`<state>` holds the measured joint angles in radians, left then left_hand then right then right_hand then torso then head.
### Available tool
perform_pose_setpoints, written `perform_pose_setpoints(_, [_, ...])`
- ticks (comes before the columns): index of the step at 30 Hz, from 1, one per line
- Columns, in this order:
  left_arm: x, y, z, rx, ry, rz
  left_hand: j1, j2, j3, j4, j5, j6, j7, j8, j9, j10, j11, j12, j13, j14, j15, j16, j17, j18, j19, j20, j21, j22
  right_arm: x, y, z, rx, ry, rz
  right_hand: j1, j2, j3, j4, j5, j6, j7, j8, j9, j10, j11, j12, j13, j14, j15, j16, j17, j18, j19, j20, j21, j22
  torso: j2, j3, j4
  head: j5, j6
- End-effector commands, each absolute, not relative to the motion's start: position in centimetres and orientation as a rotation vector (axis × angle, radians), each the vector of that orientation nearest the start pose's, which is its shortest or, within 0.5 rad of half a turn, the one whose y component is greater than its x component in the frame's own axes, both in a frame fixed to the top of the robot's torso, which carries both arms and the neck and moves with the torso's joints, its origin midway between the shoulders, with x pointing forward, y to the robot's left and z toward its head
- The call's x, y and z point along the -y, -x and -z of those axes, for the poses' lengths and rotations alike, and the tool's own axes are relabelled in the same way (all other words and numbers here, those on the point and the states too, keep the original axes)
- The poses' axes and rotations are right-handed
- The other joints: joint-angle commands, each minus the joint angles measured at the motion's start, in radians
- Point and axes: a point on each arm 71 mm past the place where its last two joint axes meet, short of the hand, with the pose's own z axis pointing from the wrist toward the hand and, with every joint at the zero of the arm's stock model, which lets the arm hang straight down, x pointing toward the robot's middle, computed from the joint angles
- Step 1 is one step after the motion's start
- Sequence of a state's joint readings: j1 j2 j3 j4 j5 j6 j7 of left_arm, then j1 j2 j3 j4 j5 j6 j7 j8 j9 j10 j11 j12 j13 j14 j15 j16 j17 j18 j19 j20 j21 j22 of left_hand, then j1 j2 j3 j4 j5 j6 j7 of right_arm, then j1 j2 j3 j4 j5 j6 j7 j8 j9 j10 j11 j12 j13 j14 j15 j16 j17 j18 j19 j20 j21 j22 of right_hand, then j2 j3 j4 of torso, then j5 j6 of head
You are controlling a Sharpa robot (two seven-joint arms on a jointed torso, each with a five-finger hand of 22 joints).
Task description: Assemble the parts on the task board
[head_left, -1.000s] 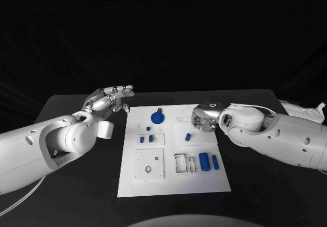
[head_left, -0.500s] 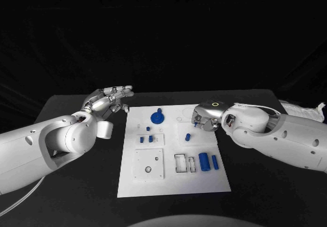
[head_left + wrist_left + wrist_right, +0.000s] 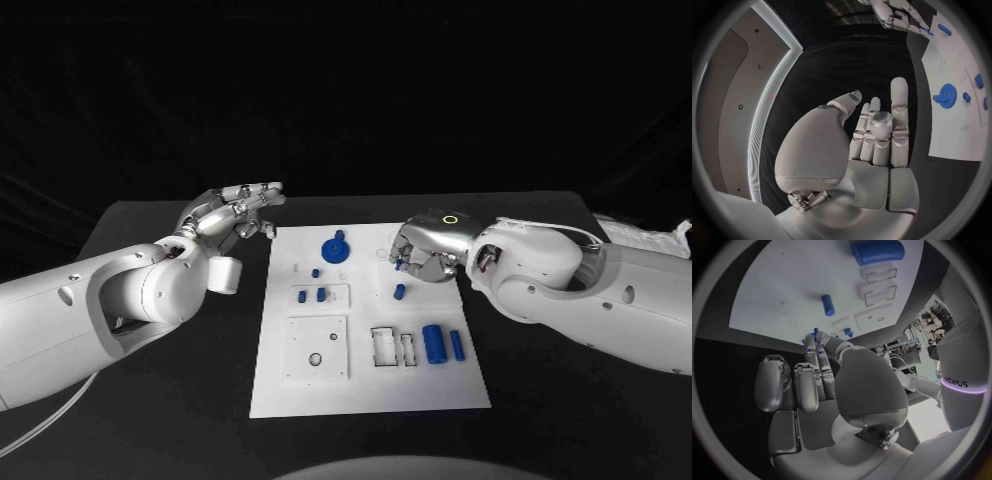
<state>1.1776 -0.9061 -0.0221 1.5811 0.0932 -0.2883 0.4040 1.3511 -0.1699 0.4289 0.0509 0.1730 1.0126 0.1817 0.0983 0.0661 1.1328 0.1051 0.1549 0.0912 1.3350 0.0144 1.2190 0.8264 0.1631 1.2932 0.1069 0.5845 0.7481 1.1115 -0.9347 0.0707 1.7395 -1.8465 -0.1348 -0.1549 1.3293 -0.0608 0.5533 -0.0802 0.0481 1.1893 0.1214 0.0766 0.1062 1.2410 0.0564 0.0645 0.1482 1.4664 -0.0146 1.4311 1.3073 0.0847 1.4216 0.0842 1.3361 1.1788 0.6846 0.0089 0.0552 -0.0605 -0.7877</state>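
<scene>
Assembly looks only partly done: on the task board (image 3: 368, 390) a blue gear (image 3: 335, 247) stands mounted, while several small blue pegs (image 3: 312, 295) and two blue cylinders (image 3: 443, 343) seem loose, so most fitting is left, I judge. Off the board's edge, the left hand (image 3: 231, 213) hovers with its fingers apart, holding nothing, the gear just beyond its fingertips. Over the board, the right hand (image 3: 421, 248) reaches palm-down, fingers curled, a short blue peg (image 3: 400, 291) pinched between its fingertips.
</scene>
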Motion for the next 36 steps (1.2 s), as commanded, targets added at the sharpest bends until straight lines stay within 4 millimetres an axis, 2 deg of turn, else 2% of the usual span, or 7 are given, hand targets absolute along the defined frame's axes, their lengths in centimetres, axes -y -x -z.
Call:
perform_pose_setpoints(1, [-22.2,-47.7,17.9,-1.381,1.234,1.613,0.002,0.005,-0.003,-0.001,0.001,-0.007,0.001,-0.006,-0.001,-0.005,0.001,0.004,0.001,-0.004,0.001,-0.003,-0.002,0.018,0.002,0.003,-0.004,-0.001,16.3,-43.0,16.5,-1.600,0.556,-0.569,-0.002,-0.011,0.003,0.000,0.004,0.006,0.000,0.005,0.002,0.008,0.001,0.002,0.000,0.071,-0.008,0.004,0.089,-0.002,0.007,-0.002,0.005,0.001,0.000,-0.0011,0.0018,0.017,-0.002])
perform_pose_setpoints(3, [-22.2,-47.7,17.9,-1.382,1.234,1.614,0.002,0.005,-0.003,-0.001,0.001,-0.007,0.001,-0.006,-0.001,-0.005,0.001,0.004,0.001,-0.004,0.001,-0.003,-0.002,0.018,0.002,0.003,-0.004,-0.001,15.7,-42.8,16.4,-1.594,0.566,-0.587,-0.002,-0.011,0.003,-0.001,0.004,0.006,0.000,0.005,0.002,0.008,0.001,0.002,-0.001,0.071,-0.008,0.004,0.089,-0.003,0.008,-0.002,0.005,0.001,0.000,-0.0010,0.0019,0.023,-0.003])
perform_pose_setpoints(6, [-22.1,-47.7,17.9,-1.383,1.233,1.616,0.002,0.005,-0.003,-0.001,0.001,-0.008,0.001,-0.006,-0.001,-0.008,0.002,0.005,0.000,-0.005,0.002,-0.003,-0.002,0.018,0.003,0.004,-0.005,-0.002,14.2,-42.3,16.2,-1.588,0.587,-0.628,-0.002,-0.011,0.003,-0.001,0.004,0.006,0.000,0.005,0.002,0.009,0.001,0.002,-0.001,0.071,-0.008,0.004,0.089,-0.002,0.007,-0.002,0.005,0.001,-0.001,-0.0014,0.0025,0.042,-0.006])
perform_pose_setpoints(10, [-21.9,-47.8,17.9,-1.387,1.232,1.621,0.002,0.005,-0.003,-0.001,0.001,-0.008,0.001,-0.006,-0.001,-0.008,0.002,0.005,0.000,-0.005,0.002,-0.003,-0.002,0.018,0.003,0.004,-0.005,-0.002,12.1,-41.8,17.0,-1.602,0.616,-0.683,-0.002,-0.012,0.003,-0.001,0.004,0.006,0.000,0.005,0.002,0.009,0.001,0.002,-0.001,0.071,-0.008,0.004,0.089,-0.002,0.007,-0.002,0.005,0.000,0.000,-0.0032,0.0013,0.076,-0.009])
perform_pose_setpoints(20, [-21.4,-47.8,18.0,-1.393,1.229,1.633,0.002,0.005,-0.003,-0.001,0.001,-0.008,0.001,-0.006,-0.001,-0.008,0.002,0.005,0.000,-0.005,0.002,-0.003,-0.002,0.018,0.003,0.004,-0.005,-0.002,8.7,-40.4,21.0,-1.678,0.645,-0.787,0.000,-0.012,0.005,-0.002,0.007,0.005,0.002,0.004,0.003,0.008,0.002,0.000,-0.002,0.071,-0.008,0.004,0.088,-0.001,0.006,-0.003,0.003,-0.003,0.001,-0.0024,0.0033,0.137,-0.041])
perform_pose_setpoints(27, [-21.2,-47.7,17.9,-1.396,1.227,1.639,0.002,0.006,-0.004,-0.001,0.001,-0.008,0.002,-0.006,-0.001,-0.009,0.002,0.006,0.000,-0.005,0.002,-0.003,-0.002,0.018,0.003,0.004,-0.005,-0.002,7.8,-39.7,22.8,-1.719,0.654,-0.819,0.000,-0.012,0.005,-0.003,0.007,0.004,0.002,0.003,0.003,0.007,0.002,0.000,-0.003,0.071,-0.008,0.003,0.087,-0.001,0.006,-0.003,0.002,-0.004,0.001,-0.0026,0.0008,0.153,-0.052])
perform_pose_setpoints(36, [-21.1,-47.7,17.9,-1.396,1.227,1.641,0.002,0.006,-0.004,-0.001,0.001,-0.008,0.002,-0.006,-0.001,-0.009,0.002,0.006,0.000,-0.005,0.002,-0.003,-0.002,0.018,0.003,0.004,-0.005,-0.002,7.6,-39.5,23.5,-1.741,0.661,-0.828,0.000,-0.012,0.005,-0.003,0.008,0.004,0.003,0.002,0.003,0.007,0.002,0.000,-0.004,0.071,-0.008,0.003,0.087,-0.001,0.005,-0.003,0.002,-0.005,0.000,-0.0008,0.0001,0.160,-0.058])
